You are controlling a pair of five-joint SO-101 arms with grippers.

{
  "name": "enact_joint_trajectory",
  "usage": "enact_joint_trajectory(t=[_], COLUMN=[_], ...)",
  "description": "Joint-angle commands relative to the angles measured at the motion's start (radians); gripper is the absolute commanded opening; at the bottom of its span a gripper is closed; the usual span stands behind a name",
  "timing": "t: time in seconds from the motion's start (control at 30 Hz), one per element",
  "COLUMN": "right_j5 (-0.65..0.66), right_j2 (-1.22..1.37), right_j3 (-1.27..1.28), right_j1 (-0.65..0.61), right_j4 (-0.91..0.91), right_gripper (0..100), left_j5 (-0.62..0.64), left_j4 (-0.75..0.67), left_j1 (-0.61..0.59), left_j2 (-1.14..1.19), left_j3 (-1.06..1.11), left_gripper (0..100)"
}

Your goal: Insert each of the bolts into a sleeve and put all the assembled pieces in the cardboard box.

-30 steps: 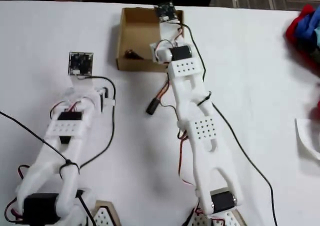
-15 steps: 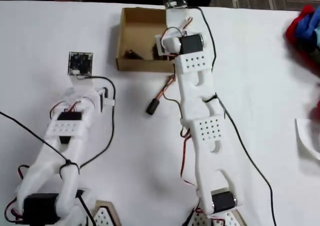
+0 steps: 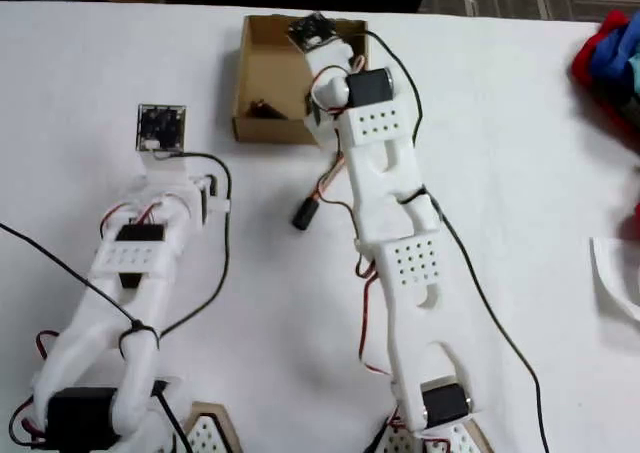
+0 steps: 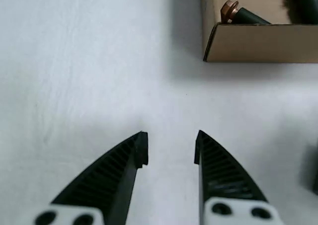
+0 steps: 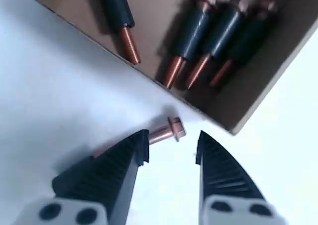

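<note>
White tabletop point(image 3: 520, 123), brown cardboard box point(image 3: 262, 68) just ahead of my right gripper point(image 5: 171, 139), fingers spread.
Four black-sleeved copper bolts point(image 5: 198, 24) lie boxed beyond my fingertips. One copper bolt point(image 5: 166, 131) with a black sleeve at its tip sits under them outside the box, probably because the sleeve isn't pushed up to the head. My left gripper point(image 4: 170, 145) hangs open, short of the box.

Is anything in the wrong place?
Yes. One bolt with a black sleeve at its tip lies on the table just outside the box, by the open right tool. The four pieces in the box are all sleeved.
</note>
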Motion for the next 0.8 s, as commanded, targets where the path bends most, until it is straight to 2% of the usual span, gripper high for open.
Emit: enact_joint_trajectory(t=[0.0,0.1,0.33,0.57,0.77], right_j5=[-0.157,-0.221,-0.270,-0.381,-0.528], right_j2=[-0.128,-0.206,-0.418,-0.507,-0.503], right_j3=[0.112,0.279,0.651,0.829,0.895], right_j1=[-0.010,-0.016,-0.102,-0.222,-0.209], right_j4=[0.030,0.028,0.022,-0.091,-0.211], right_gripper=[14.1,14.1,14.1,14.1,13.9], left_j5=[0.006,0.006,0.006,0.006,0.006], left_j4=[-0.018,-0.018,-0.018,-0.018,-0.018], left_j1=[-0.011,-0.011,-0.011,-0.011,-0.011], left_j2=[-0.003,-0.003,-0.003,-0.003,-0.003], left_j3=[-0.002,-0.002,-0.004,-0.004,-0.004], left_gripper=[17,17,17,17,17])
